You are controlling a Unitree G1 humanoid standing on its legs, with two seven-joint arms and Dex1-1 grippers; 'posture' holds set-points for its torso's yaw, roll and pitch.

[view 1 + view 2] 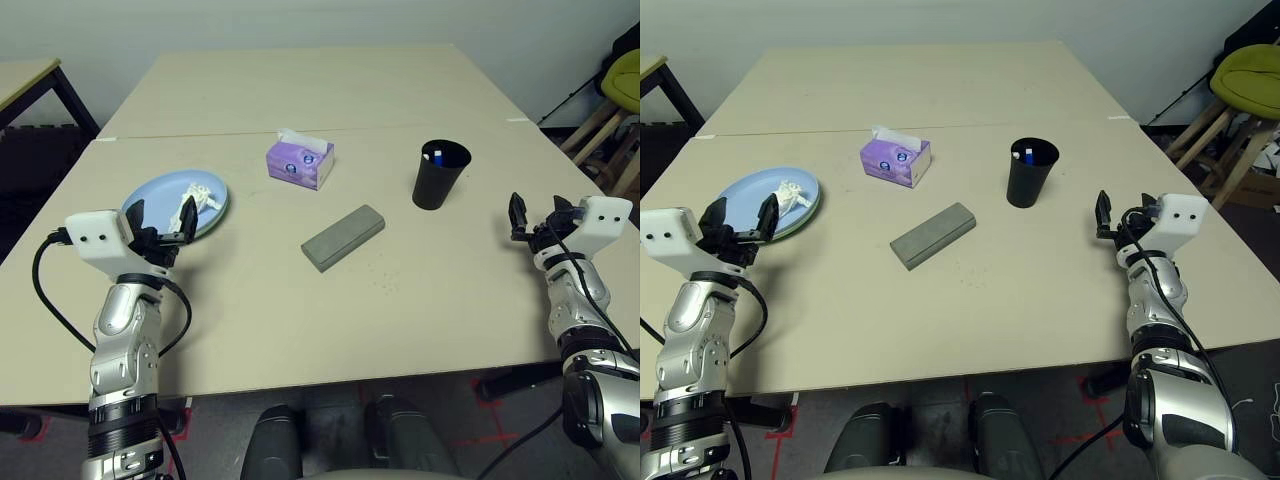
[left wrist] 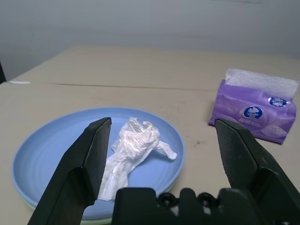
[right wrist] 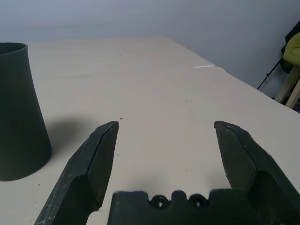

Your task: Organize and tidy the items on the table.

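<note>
Beige table [image 1: 400,300], both grippers spread wide and empty.
From the head camera: the grey oblong glasses case [image 1: 343,237] lies mid-table; the purple tissue box [image 1: 299,162] sits just beyond it, the black cup [image 1: 440,174] holding white markers [image 1: 437,157] beyond to its right, the light blue plate [image 1: 160,194] stacked on a pale green plate [image 1: 800,224] to its left. Left wrist: left gripper [image 2: 161,140] open over the plate's crumpled white tissue [image 2: 131,152]. Right wrist: right gripper [image 3: 164,140] open beside the cup.
</note>
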